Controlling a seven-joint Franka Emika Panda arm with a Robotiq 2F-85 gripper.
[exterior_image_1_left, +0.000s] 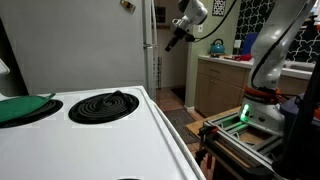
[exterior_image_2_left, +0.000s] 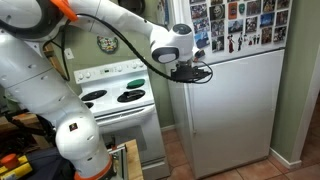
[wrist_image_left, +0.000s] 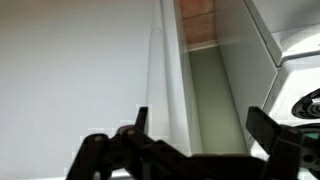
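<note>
My gripper (exterior_image_2_left: 199, 72) stands open and empty at the left edge of the white refrigerator (exterior_image_2_left: 235, 110), about level with the seam between its two doors. In an exterior view the gripper (exterior_image_1_left: 171, 42) hangs beside the refrigerator's (exterior_image_1_left: 85, 45) front corner, above the floor. In the wrist view my gripper (wrist_image_left: 203, 126) looks down along the refrigerator door's (wrist_image_left: 75, 70) vertical edge (wrist_image_left: 160, 80). That edge and the grey-green side wall (wrist_image_left: 210, 100) lie between the two dark fingers (wrist_image_left: 141, 120), which touch nothing.
A white stove (exterior_image_1_left: 140, 125) with coil burners (exterior_image_1_left: 103, 105) stands right beside the refrigerator; a green item (exterior_image_1_left: 25, 106) lies on it. A counter (exterior_image_1_left: 225, 70) with a kettle (exterior_image_1_left: 217, 46) is behind. Photos (exterior_image_2_left: 235, 20) cover the upper door. Brown floor tile (wrist_image_left: 196, 18) shows below.
</note>
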